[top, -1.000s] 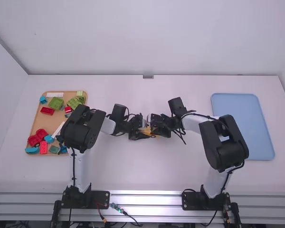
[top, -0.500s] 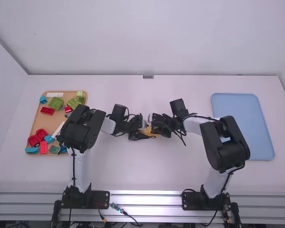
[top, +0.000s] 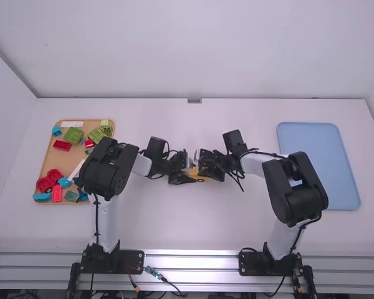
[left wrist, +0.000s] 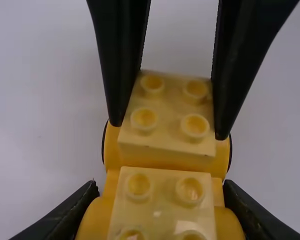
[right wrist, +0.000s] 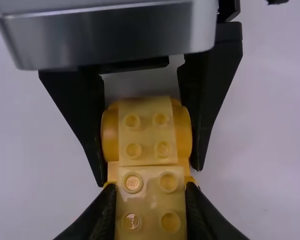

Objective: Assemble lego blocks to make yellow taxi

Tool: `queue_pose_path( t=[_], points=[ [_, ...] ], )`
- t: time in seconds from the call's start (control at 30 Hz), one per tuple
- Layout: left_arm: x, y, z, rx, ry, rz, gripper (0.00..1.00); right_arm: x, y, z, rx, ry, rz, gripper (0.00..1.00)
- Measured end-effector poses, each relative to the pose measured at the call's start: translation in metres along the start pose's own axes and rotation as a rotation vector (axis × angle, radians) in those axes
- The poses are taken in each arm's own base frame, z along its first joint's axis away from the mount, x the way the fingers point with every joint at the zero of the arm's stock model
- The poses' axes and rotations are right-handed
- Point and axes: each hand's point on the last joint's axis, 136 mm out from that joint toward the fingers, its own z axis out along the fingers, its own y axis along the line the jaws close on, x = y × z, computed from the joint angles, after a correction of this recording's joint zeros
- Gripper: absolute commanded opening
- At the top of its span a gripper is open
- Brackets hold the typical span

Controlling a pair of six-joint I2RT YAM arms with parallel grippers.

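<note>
Near the middle of the table my left gripper and right gripper meet at a small orange-yellow taxi base. In the left wrist view, my left gripper is shut on the sides of the base, which carries two pale yellow four-stud blocks, a nearer block and a farther block. The right gripper's dark fingers clasp the farther one. In the right wrist view, my right gripper is shut on that pale yellow block, with the other block beyond it between the left gripper's fingers.
At the left, a tan tray holds several green, red and blue pieces, partly behind the left arm's elbow. A blue tray lies at the right, beside the right arm.
Compared with one second ago, the right arm has shifted very slightly to the right at its wrist and elbow. The left arm has kept still.
</note>
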Motion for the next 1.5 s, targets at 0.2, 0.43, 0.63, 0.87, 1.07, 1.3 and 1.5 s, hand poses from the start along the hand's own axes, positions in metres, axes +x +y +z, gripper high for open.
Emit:
queue_pose_path(
  t=[0.2,0.43,0.63,0.87,1.07,1.3,1.5],
  points=[
    [0.001,-0.004,0.000,0.019,0.000,0.004,0.12,0.001,0.003,0.000,-0.014,0.000,0.010,0.00],
    [0.001,-0.007,0.000,0.031,0.000,0.017,0.08,0.001,0.006,0.000,-0.023,0.000,0.016,0.00],
    [0.000,-0.009,0.001,0.039,-0.005,0.028,0.07,0.004,0.010,0.000,-0.039,0.012,0.034,0.00],
    [-0.002,-0.010,0.003,0.042,-0.011,0.046,0.05,0.005,0.012,0.000,-0.046,0.018,0.043,0.00],
    [-0.003,-0.011,0.004,0.044,-0.014,0.051,0.07,0.005,0.013,0.000,-0.050,0.014,0.044,0.00],
    [-0.005,-0.009,0.006,0.028,-0.017,0.057,0.07,0.005,0.010,0.000,-0.040,0.014,0.038,0.00],
    [-0.005,-0.008,0.006,0.027,-0.014,0.045,0.07,0.005,0.010,0.000,-0.036,0.017,0.035,0.11]
  ],
)
